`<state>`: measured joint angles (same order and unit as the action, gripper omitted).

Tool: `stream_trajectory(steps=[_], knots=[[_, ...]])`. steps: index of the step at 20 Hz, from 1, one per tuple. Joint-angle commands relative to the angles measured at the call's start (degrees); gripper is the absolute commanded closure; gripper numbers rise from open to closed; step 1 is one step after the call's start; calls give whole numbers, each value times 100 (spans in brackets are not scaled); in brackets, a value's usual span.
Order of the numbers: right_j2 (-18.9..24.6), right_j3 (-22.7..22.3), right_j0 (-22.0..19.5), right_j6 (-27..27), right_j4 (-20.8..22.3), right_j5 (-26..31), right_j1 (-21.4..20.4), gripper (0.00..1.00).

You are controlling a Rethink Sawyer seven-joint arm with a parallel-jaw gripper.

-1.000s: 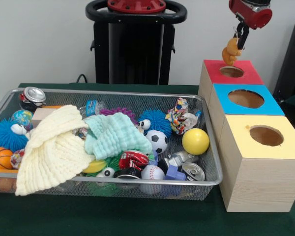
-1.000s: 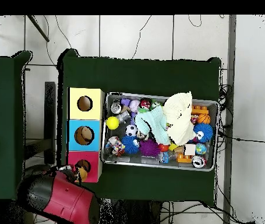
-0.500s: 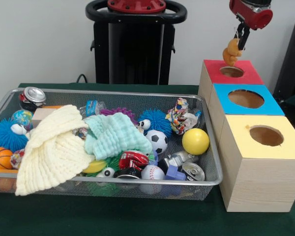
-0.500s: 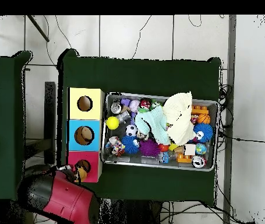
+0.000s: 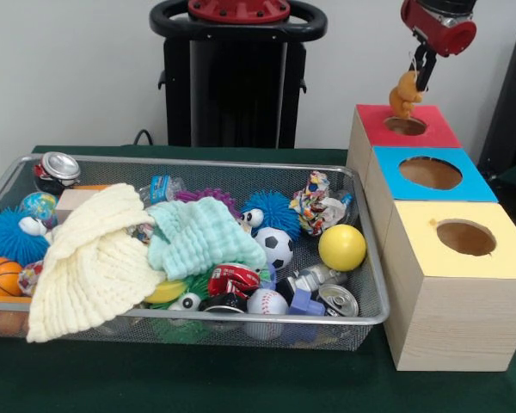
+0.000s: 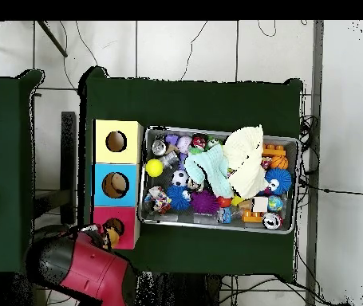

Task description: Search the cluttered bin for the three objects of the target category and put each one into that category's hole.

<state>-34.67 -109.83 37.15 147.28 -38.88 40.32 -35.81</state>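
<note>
Hand (image 5: 421, 70) clamped on orange toy (image 5: 403, 91), hanging just above red box (image 5: 403, 126) hole, clear of bin (image 5: 374, 301).

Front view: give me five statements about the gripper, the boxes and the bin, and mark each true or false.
1. The gripper holds an orange toy above the red box. True.
2. The toy is already inside the blue box's hole. False: it hangs over the red box; the blue box is the middle one.
3. The yellow ball lies in the wire bin. True.
4. The yellow box stands farthest from the camera. False: it is nearest.
5. A cream cloth drapes over the bin's contents. True.
</note>
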Motion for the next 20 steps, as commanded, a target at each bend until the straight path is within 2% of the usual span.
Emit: stream_trajectory(steps=[1,20], knots=[[755,-56,-215,1245,-302,-651,208,100],[1093,-251,-318,1263,-423,-1215,167,100]])
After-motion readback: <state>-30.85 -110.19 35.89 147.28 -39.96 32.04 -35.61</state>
